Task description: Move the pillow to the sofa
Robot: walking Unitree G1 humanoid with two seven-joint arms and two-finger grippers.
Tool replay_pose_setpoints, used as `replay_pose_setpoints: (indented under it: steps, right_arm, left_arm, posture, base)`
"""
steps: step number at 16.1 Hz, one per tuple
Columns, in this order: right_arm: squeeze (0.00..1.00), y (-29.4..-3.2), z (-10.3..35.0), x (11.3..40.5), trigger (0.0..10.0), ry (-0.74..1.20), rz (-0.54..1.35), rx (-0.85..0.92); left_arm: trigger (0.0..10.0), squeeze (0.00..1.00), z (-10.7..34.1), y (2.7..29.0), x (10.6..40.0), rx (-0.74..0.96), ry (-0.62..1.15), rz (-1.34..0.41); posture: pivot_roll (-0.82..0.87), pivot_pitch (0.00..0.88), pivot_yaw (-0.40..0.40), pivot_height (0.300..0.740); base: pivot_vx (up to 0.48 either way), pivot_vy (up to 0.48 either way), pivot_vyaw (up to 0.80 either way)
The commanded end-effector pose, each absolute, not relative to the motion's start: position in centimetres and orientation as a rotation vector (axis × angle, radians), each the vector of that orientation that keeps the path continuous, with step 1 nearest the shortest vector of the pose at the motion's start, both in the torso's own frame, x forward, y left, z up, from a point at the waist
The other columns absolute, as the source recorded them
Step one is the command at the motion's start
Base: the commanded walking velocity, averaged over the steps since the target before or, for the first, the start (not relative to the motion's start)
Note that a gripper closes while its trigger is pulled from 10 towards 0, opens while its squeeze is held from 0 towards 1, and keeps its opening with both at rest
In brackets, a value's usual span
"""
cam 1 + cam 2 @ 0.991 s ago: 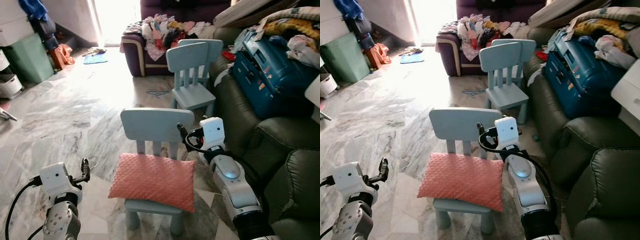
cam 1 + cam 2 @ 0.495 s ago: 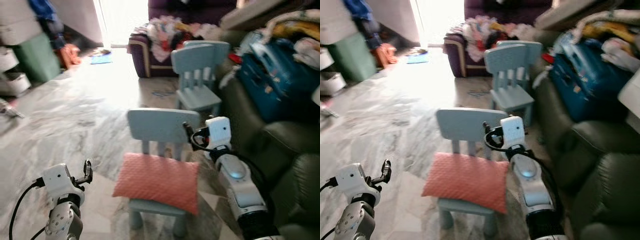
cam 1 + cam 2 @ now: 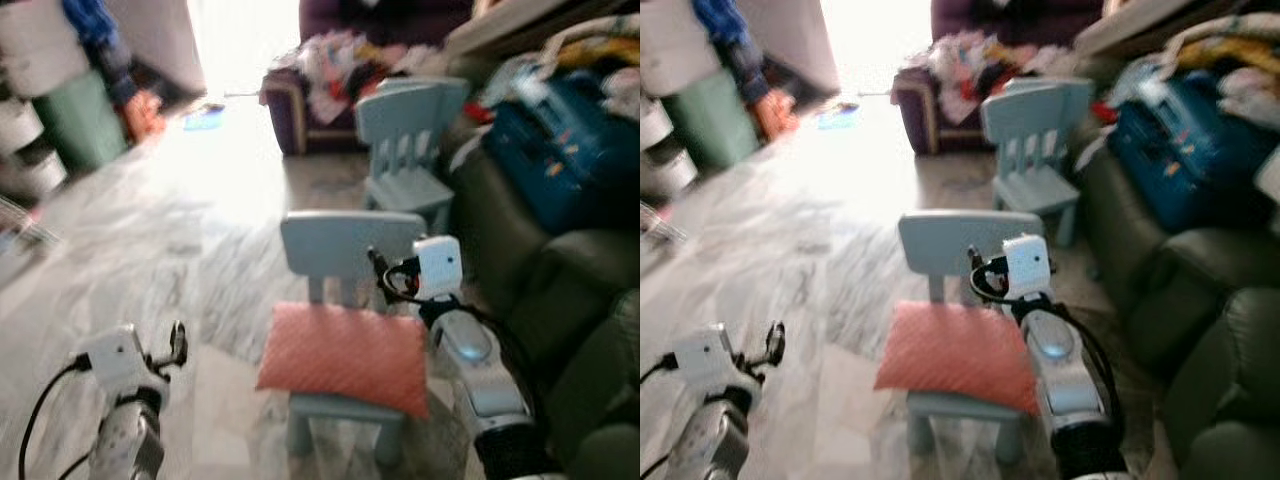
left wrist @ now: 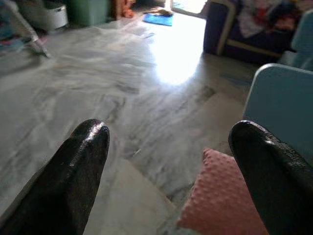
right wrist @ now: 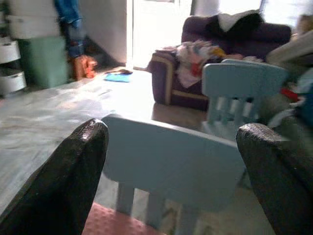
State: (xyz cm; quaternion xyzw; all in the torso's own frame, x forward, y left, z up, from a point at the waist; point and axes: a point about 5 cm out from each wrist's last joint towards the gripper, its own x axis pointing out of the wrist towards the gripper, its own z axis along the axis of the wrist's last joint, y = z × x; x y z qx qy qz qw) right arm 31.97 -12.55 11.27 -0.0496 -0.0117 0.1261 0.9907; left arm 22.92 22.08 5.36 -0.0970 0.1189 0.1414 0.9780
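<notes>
Grey-veined marble floor point(image 3: 150, 260) spreads across a cluttered living room, blurred in the head views. Nearest, the left gripper point(image 4: 171, 161) hangs low over the floor with its two black fingers point(image 4: 73, 176) set wide apart and nothing between them; in its wrist view a corner of the pillow lies ahead of the gap. The right gripper point(image 5: 171, 161) is raised beside the near chair's backrest, its fingers point(image 5: 73, 171) likewise spread wide and empty, touching nothing, with the backrest framed between them. Just beyond the left gripper, the salmon-pink textured rectangular pillow point(image 3: 345, 358) lies flat on the seat of a small pale-blue plastic chair point(image 3: 350, 240), its long axis running left to right across the seat and its edges overhanging the seat's sides; its far edge sits near the backrest slats. On the right stands the dark olive leather sofa point(image 3: 520, 290), close to the chair, carrying a blue hard case point(image 3: 560, 150) and heaped fabrics further along. A second pale-blue chair point(image 3: 405, 130) stands beyond the first, next to the sofa. Farthest off are a purple armchair piled with clothes point(image 3: 320, 80), a green bin point(image 3: 75, 125) at the left wall, and a bright doorway.
</notes>
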Motion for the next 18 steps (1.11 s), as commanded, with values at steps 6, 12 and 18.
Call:
replay_pose_setpoints:
  steps: [6, 12, 18]
  right_arm:
    - [0.0, -11.4, 11.8, 32.1, 10.0, -0.044, 0.266, -0.083]
    - [0.0, -11.7, 11.8, 32.0, 10.0, -0.048, 0.237, -0.079]
    - [0.0, -11.5, 12.0, 32.2, 10.0, -0.053, 0.245, -0.082]
  left_arm:
    - [10.0, 0.0, 6.3, 23.2, 23.3, -0.191, 0.208, 0.285]
    - [10.0, 0.0, 6.6, 23.5, 24.0, -0.184, 0.203, 0.262]
    - [10.0, 0.0, 6.4, 23.5, 23.8, -0.188, 0.205, 0.269]
  posture:
    - [-0.12, 0.0, 0.078, 0.74]
    - [-0.13, 0.0, 0.104, 0.74]
    - [-0.13, 0.0, 0.1, 0.74]
  base:
    - [0.0, 0.0, -0.1]
    - [0.0, 0.0, -0.8]
    - [0.0, 0.0, -0.8]
